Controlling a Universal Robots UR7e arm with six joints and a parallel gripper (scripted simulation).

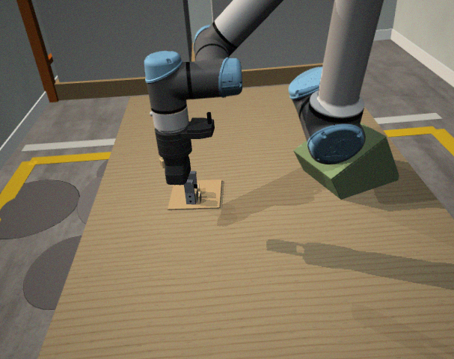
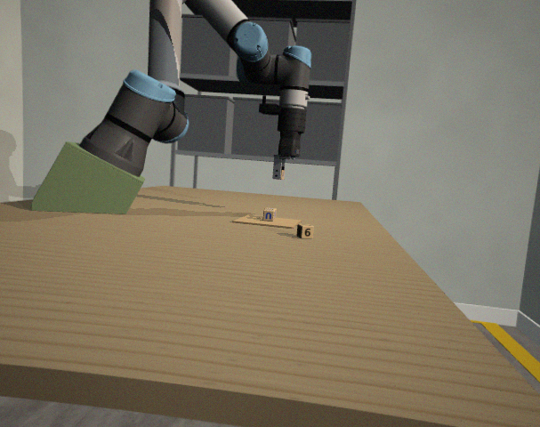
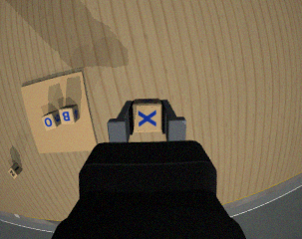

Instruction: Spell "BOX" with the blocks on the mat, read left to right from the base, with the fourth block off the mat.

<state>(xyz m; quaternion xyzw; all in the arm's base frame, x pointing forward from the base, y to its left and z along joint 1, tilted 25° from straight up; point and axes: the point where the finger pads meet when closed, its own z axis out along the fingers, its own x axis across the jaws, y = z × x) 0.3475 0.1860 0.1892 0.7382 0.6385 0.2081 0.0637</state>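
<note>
My gripper (image 3: pixel 147 111) is shut on the X block (image 3: pixel 147 119), a tan cube with a blue X on its top face, and holds it high above the table. In the exterior view the gripper (image 2: pixel 278 173) hangs well above the mat (image 2: pixel 266 221). In the wrist view the tan mat (image 3: pixel 57 118) lies at the left, and two blocks sit on it side by side, the O block (image 3: pixel 50 121) and the B block (image 3: pixel 67 116). The fourth block (image 2: pixel 305 231), tan with a dark 6 on its side, lies on the table just off the mat's corner.
The arm's green base block (image 1: pixel 348 164) stands at the table's right side in the top view. A grey shelf unit (image 2: pixel 261 83) stands behind the table's far edge. The table's edge shows at the bottom of the wrist view.
</note>
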